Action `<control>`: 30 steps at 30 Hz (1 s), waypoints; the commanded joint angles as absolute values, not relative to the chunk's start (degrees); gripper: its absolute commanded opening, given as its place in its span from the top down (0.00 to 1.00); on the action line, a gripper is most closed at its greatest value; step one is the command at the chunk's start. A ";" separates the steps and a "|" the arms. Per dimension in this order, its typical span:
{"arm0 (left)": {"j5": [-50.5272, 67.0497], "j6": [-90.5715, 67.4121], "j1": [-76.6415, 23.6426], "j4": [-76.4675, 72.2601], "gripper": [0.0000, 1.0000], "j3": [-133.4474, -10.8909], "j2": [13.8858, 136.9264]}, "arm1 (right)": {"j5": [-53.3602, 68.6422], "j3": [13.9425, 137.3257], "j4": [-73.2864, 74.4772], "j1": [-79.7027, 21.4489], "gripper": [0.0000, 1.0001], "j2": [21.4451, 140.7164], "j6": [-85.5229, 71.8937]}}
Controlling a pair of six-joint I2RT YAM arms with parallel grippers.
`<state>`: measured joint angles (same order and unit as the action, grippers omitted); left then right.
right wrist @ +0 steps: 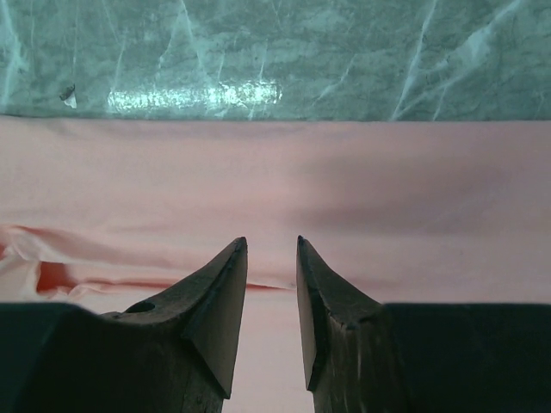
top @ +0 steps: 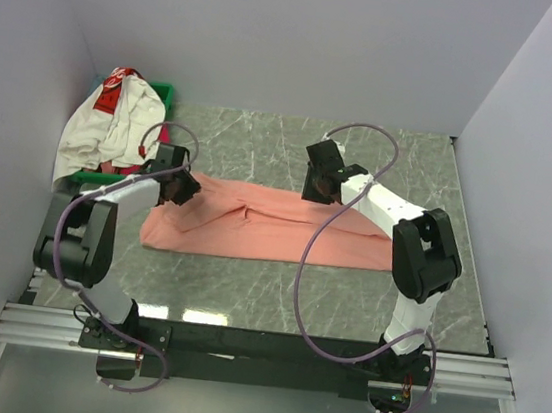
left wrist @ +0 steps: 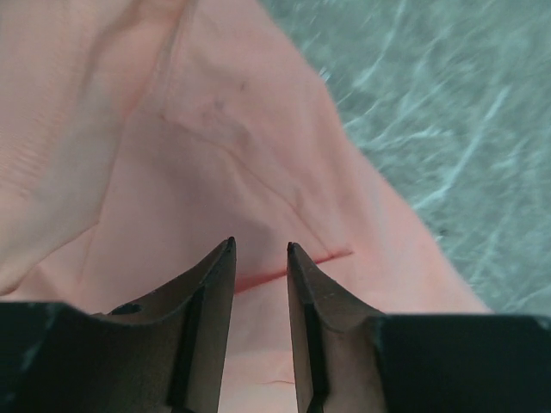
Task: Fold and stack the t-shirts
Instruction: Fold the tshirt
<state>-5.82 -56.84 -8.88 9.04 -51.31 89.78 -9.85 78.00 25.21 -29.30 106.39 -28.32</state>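
The salmon-pink t-shirt (top: 273, 226) lies folded into a long band across the middle of the table. My left gripper (top: 186, 187) is open just above its left end; the cloth (left wrist: 215, 155) fills the left wrist view, with nothing between the jaws. My right gripper (top: 315, 187) is open over the shirt's far edge near the middle; the shirt (right wrist: 344, 181) stretches across the right wrist view below bare tabletop. The white t-shirt with a red patch (top: 116, 116) lies heaped on the tray at the far left. A bit of magenta-pink shirt (top: 112, 162) peeks from under it.
A green plastic tray (top: 161, 94) stands at the far left corner under the heaped shirts. Grey walls close in the left, back and right sides. The marble tabletop (top: 263, 145) shows behind the shirt, and in front of it too (top: 276, 287).
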 commanded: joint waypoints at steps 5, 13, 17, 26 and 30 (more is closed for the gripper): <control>2.19 -55.64 -12.04 5.10 0.62 -54.40 95.53 | -10.46 77.00 24.44 -28.48 0.64 103.54 -26.63; 12.82 -54.49 -14.59 2.63 0.62 -53.26 95.10 | -9.58 74.71 23.12 -27.51 0.64 102.74 -26.72; 16.52 -54.23 -15.73 1.41 0.62 -51.07 94.40 | -8.97 74.36 22.59 -27.33 0.64 102.66 -26.81; 13.38 -53.18 -16.88 1.39 0.61 -45.43 85.98 | -6.51 74.70 21.88 -27.33 0.65 102.04 -27.07; 1.78 -49.67 -16.00 9.04 0.59 -51.76 84.73 | -5.98 75.85 22.33 -27.33 0.65 102.39 -27.16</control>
<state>10.74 -53.39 -16.71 6.33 -46.41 87.79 -6.66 74.56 23.51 -27.70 105.10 -27.35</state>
